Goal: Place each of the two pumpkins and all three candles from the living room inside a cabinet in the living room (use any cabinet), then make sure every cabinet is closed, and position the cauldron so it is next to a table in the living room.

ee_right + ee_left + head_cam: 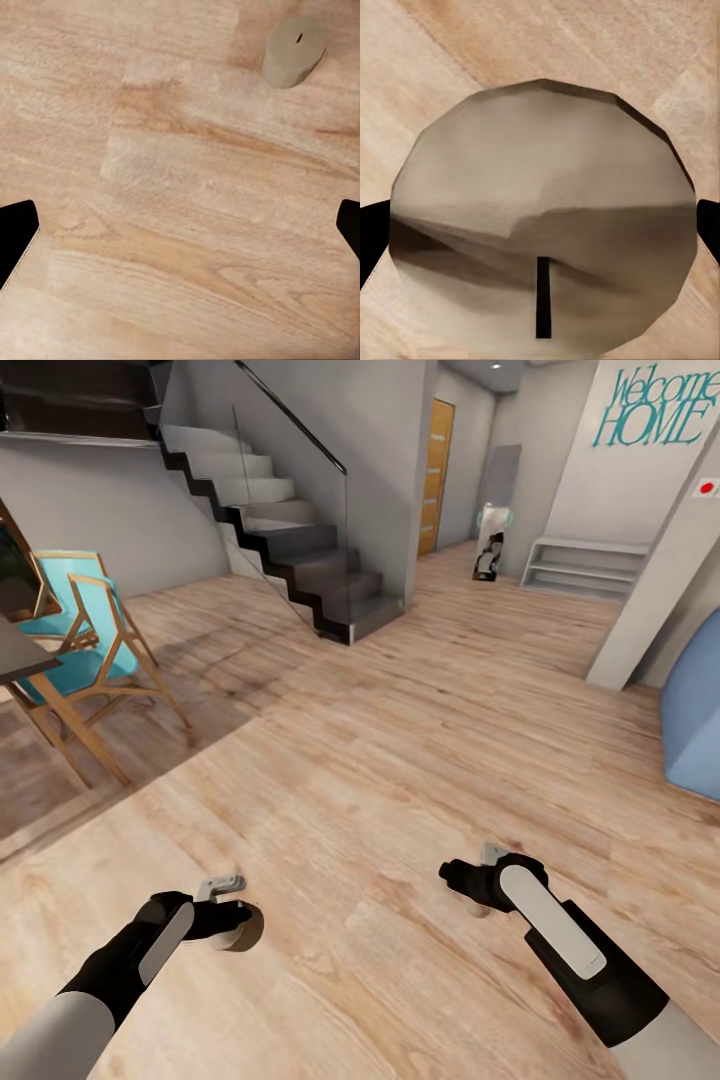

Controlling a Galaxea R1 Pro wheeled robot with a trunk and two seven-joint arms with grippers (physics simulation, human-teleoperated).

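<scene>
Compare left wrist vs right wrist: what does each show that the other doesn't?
Left wrist: a pale candle with a dark wick, close up, held between the left gripper's fingers. Right wrist: the right gripper open on nothing, and a small grey cylinder, likely a candle, off on the floor. Both: wood floor and dark fingertips at the frame edges.

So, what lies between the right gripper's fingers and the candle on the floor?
Only bare wooden floor. In the right wrist view nothing lies between the right gripper and the candle, which stands upright on the planks.
</scene>
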